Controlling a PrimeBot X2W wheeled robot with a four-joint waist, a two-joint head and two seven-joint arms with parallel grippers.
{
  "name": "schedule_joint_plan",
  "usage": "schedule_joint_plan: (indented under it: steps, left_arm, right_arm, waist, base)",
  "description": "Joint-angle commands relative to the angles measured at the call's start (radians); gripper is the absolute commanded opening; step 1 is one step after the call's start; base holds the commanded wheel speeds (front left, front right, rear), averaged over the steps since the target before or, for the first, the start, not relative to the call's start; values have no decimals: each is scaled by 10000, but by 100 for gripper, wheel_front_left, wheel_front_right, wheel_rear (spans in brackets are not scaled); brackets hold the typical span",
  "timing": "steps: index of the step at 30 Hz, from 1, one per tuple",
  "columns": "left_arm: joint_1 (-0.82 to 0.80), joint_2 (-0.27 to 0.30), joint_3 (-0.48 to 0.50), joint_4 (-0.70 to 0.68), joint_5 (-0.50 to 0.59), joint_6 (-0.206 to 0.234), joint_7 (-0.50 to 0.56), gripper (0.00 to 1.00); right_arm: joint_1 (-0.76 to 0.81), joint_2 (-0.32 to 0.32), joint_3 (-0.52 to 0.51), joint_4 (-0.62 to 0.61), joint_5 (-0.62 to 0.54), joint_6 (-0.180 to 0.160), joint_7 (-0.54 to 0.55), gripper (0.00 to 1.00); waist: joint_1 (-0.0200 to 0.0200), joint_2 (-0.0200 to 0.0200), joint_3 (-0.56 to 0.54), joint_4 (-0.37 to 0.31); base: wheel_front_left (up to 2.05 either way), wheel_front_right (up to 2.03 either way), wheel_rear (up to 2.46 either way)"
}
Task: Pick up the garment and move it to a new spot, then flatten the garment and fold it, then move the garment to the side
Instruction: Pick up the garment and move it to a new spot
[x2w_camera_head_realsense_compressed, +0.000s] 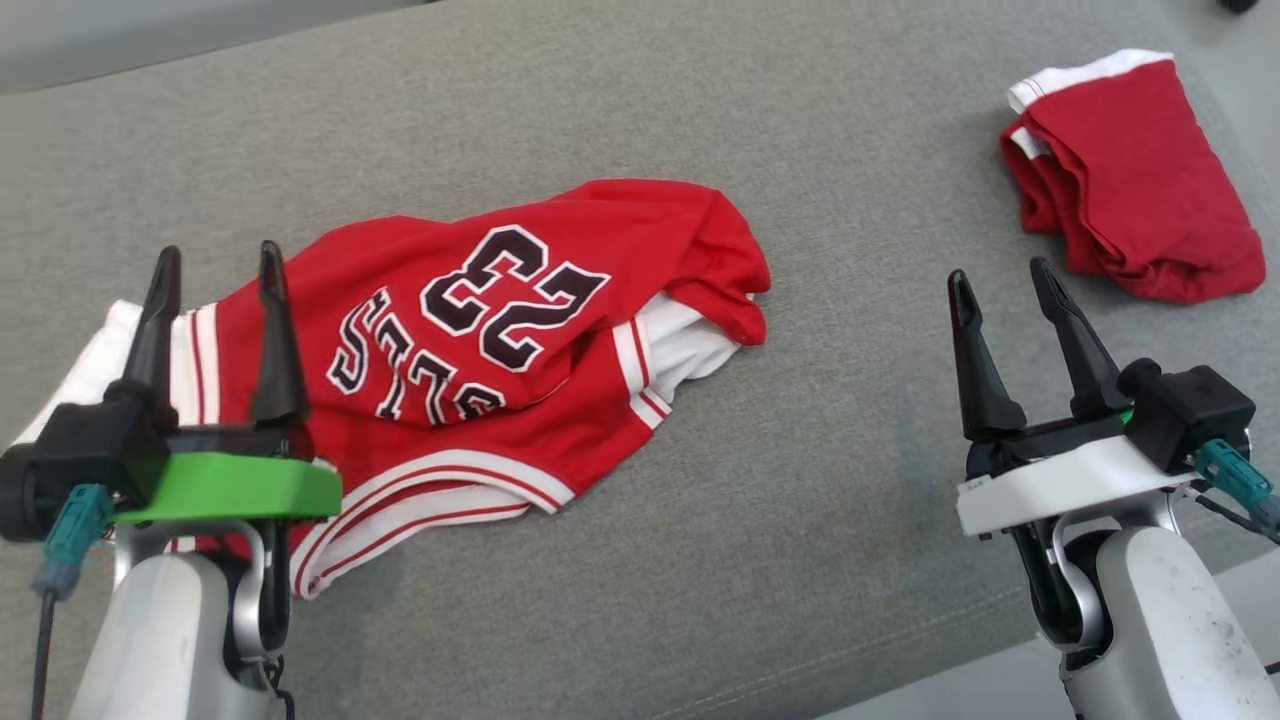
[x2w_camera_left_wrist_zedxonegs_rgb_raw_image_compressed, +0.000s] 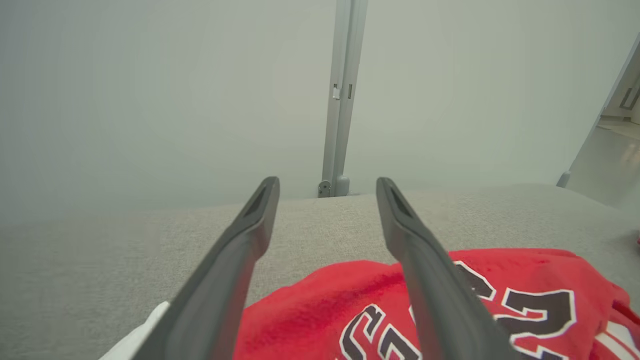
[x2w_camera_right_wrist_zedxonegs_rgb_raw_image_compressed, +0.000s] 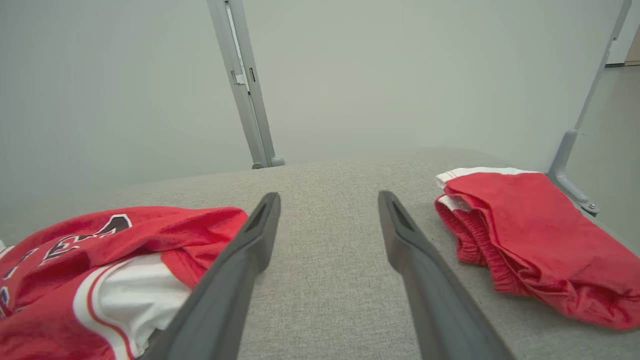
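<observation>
The garment (x2w_camera_head_realsense_compressed: 500, 330) is a red jersey with white trim and the number 23, lying rumpled on the grey cushion (x2w_camera_head_realsense_compressed: 700, 120), left of centre. My left gripper (x2w_camera_head_realsense_compressed: 218, 262) hovers over the jersey's left edge, jaws open, nothing between them. In the left wrist view the jersey (x2w_camera_left_wrist_zedxonegs_rgb_raw_image_compressed: 350, 310) lies below and to the right of the spread fingers (x2w_camera_left_wrist_zedxonegs_rgb_raw_image_compressed: 230, 265). My right gripper (x2w_camera_head_realsense_compressed: 1000, 272) stands open over bare cushion, well right of the jersey. From the right wrist, the jersey (x2w_camera_right_wrist_zedxonegs_rgb_raw_image_compressed: 100, 260) is at lower left of its open gripper (x2w_camera_right_wrist_zedxonegs_rgb_raw_image_compressed: 327, 200).
Red shorts with a white waistband (x2w_camera_head_realsense_compressed: 1130, 180) lie folded at the far right (x2w_camera_right_wrist_zedxonegs_rgb_raw_image_compressed: 530, 235). The cushion's front edge runs across the lower right (x2w_camera_head_realsense_compressed: 950, 680). A pale wall with metal posts (x2w_camera_right_wrist_zedxonegs_rgb_raw_image_compressed: 245, 85) stands behind the cushion.
</observation>
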Motion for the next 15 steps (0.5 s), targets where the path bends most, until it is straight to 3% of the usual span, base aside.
schedule_joint_plan:
  steps: [1,15]
  left_arm:
    - [352,126,170,-139,-84,150,-51,100]
    - [2235,234,83,-1397,-90,489,372,100]
  right_arm:
    - [194,-102,-18,-56,-62,-4,64,100]
    - [870,-358,60,-230,-105,-4,546,100]
  waist:
    - [0,0,-646,765]
    - [0,0,-1676,1128]
  base:
    - [0,0,0]
    - [0,0,0]
